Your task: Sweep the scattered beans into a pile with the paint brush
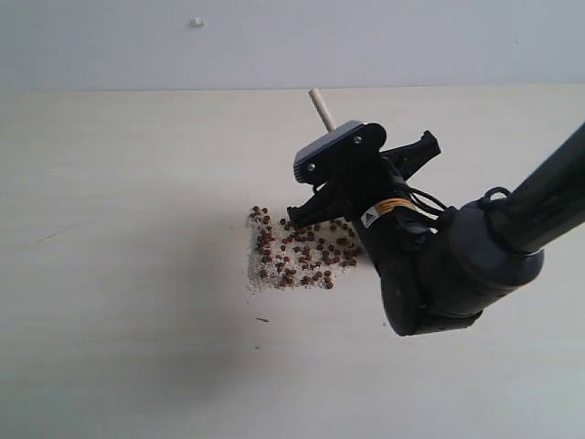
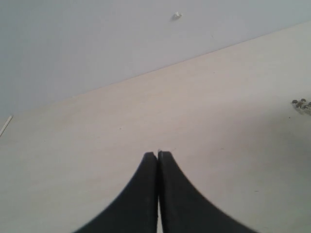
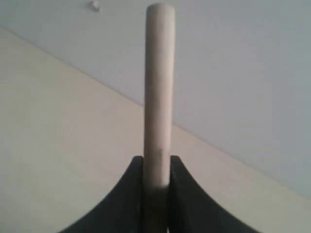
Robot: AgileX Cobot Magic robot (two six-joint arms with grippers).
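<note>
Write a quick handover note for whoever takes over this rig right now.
Left gripper: shut, empty, over the pale table.
Right gripper: shut on the light wooden handle of the paint brush; bristles hidden behind it.
Tiny round reddish-brown beans: a loose flat patch with whitish grains at the right gripper, not yet one mound.
Left to do: sweep the patch's edges inward.

This looks like a bare robot test bench, not a home: a plain pale tabletop [image 1: 110, 347] spreads out on every side below the black right gripper [image 3: 156, 164], and beyond it rises a blank grey-white wall [image 1: 411, 41] bearing one small white fleck [image 1: 197, 21].
</note>
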